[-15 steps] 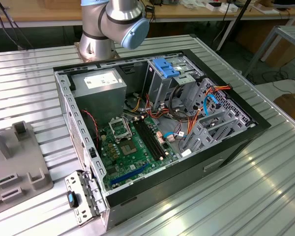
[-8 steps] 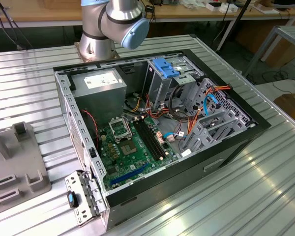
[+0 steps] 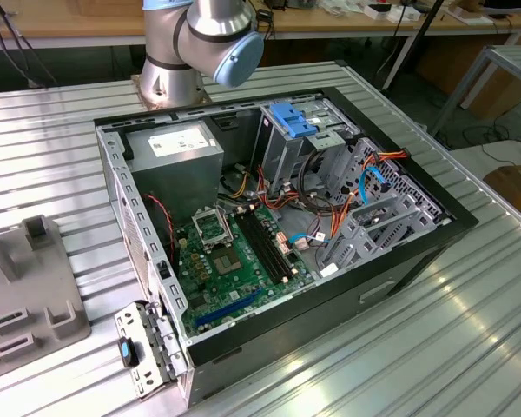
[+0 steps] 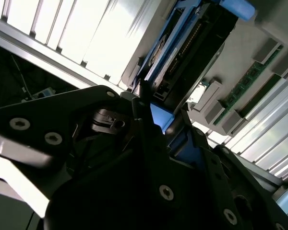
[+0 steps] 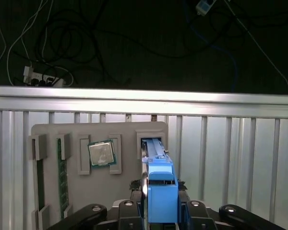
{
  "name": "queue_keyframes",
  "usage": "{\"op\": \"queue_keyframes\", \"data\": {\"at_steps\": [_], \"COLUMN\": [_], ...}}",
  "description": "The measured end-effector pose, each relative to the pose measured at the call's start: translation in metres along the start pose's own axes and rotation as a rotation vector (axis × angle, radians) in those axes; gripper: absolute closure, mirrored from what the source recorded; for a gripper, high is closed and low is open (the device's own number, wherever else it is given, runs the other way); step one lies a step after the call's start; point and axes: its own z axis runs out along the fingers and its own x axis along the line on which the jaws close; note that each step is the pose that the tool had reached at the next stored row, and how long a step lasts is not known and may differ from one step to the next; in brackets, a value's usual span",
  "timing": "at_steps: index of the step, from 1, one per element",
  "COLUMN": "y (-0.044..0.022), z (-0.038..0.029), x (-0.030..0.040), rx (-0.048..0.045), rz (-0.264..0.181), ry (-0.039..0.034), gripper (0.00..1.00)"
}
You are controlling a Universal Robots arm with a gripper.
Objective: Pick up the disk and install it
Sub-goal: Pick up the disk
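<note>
On the tray (image 5: 53,143) by the worktop (image 5: 240,158) edge, the disk (image 5: 162,179) stands upright in a slot (image 5: 139,143), its top free, so the gripper (image 5: 162,194) clamps it from both sides.

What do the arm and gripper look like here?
The arm has silver-grey rounded joints with a light blue end cap. The gripper is black, built of angular linkage plates dotted with silver screws, as seen in both wrist views.

The disk (image 5: 162,191), thin and framed in bright blue, stands on edge in a slot of the grey holder (image 5: 96,187).
</note>
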Motion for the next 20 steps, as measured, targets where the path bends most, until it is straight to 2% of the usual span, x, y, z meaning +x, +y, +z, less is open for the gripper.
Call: {"op": "queue_keyframes", "data": {"at_steps": [4,6,10,15,17,20], "y": [-0.0001,-0.0005,-0.0009,-0.0021,-0.0023,-0.0024], "z": [-0.0033,-0.0142,-0.0270,-0.0583,-0.0660,-0.0672], "x": [-0.0001,-0.0003,-0.0007,-0.0015,-0.0017,-0.0017], "rx": [-0.0004,-0.0001,0.0000,0.0001,-0.0001,0.0000], "rz": [0.000,0.000,0.000,0.000,0.000,0.000], "ry": [0.0001,0.0000,0.0000,0.0000,0.0000,-0.0001], "gripper": [0.63,0.63,0.63,0.63,0.63,0.63]}}
